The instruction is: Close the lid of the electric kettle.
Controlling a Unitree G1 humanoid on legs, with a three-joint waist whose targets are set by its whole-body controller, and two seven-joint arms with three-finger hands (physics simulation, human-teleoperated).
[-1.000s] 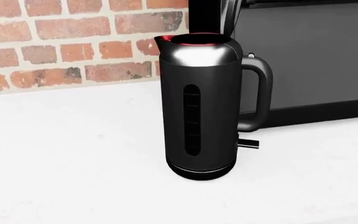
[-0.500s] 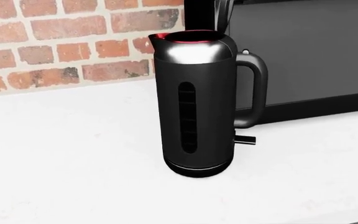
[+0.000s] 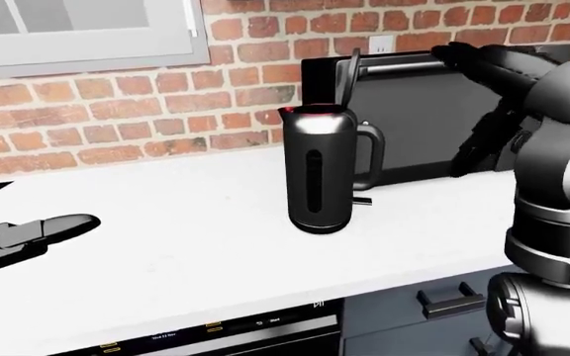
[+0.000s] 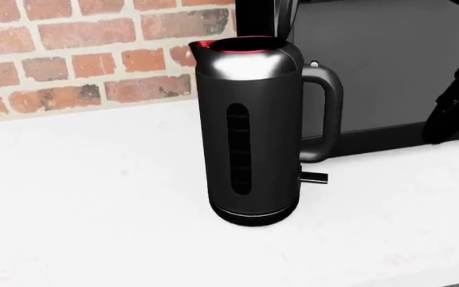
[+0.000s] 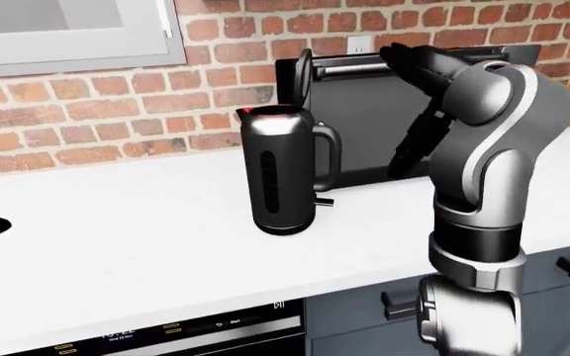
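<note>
A black electric kettle (image 4: pixel 249 131) with a chrome shoulder stands upright on the white counter (image 4: pixel 86 197), handle to the right. Its lid (image 3: pixel 349 74) is hinged open and stands nearly vertical above the red-lit rim (image 4: pixel 237 48). My right hand (image 3: pixel 478 144) hangs fingers-down to the right of the kettle, in front of the microwave, apart from the handle, open and empty. It shows at the head view's right edge as a dark shape. My left hand (image 3: pixel 57 226) hovers flat and open low at the left, far from the kettle.
A black microwave (image 3: pixel 414 111) stands against the brick wall (image 3: pixel 126 119) just behind and to the right of the kettle. A window frame (image 3: pixel 87 33) is at the upper left. An oven panel (image 3: pixel 215 326) and drawer handles (image 3: pixel 449 300) lie below the counter's edge.
My right hand has come into the head view from the right edge and moved up and leftward toward the kettle. The kettle and its lid have not moved.
</note>
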